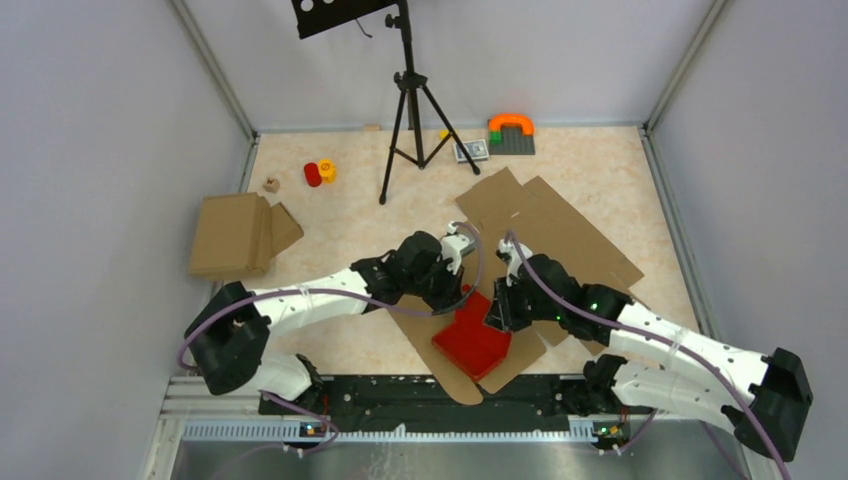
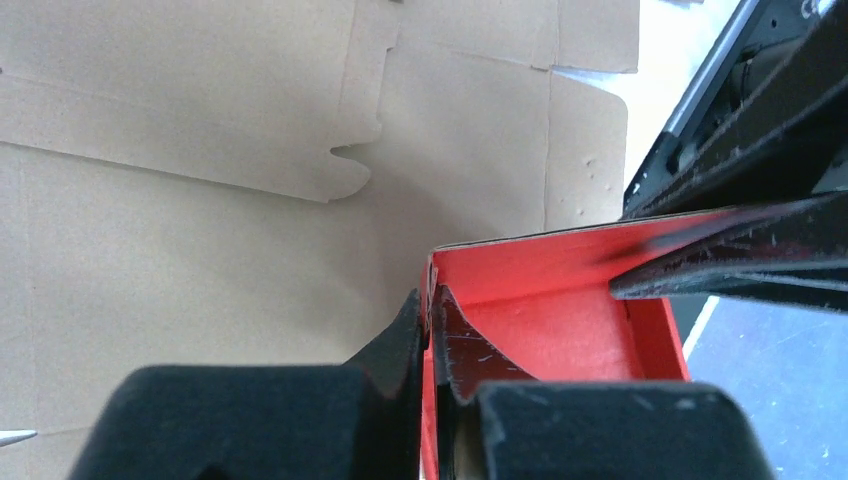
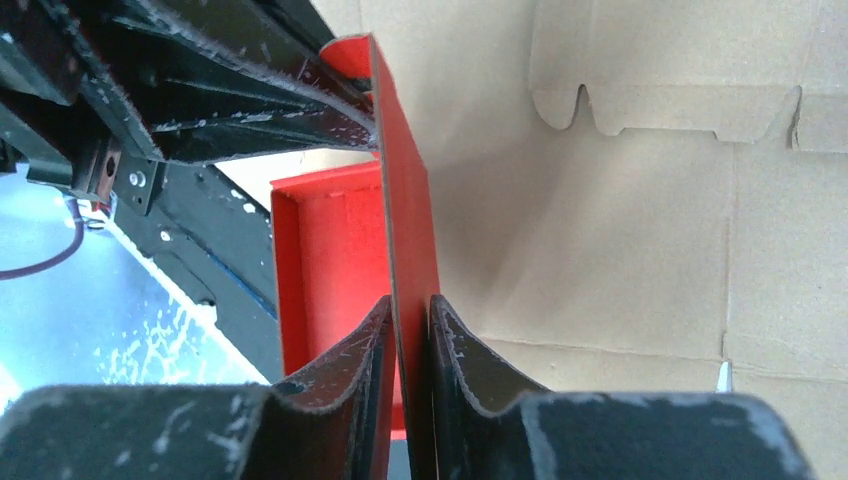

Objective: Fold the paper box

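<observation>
Left wrist shows left gripper (image 2: 428, 305) clamped on a raised box (image 2: 560, 335) wall, right gripper (image 3: 408, 305) likewise; next, probably crease walls upright

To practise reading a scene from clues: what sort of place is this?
Likely a robotics lab test cell: two robot arms bolted to a walled table, a tripod, and practice props like the red paper box and brown cardboard sheets.

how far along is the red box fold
Partly done: the paper box has side walls raised. In hand: the left gripper and right gripper each pinch a red wall. To do: closing it; it lies open on the brown cardboard sheet.
</observation>
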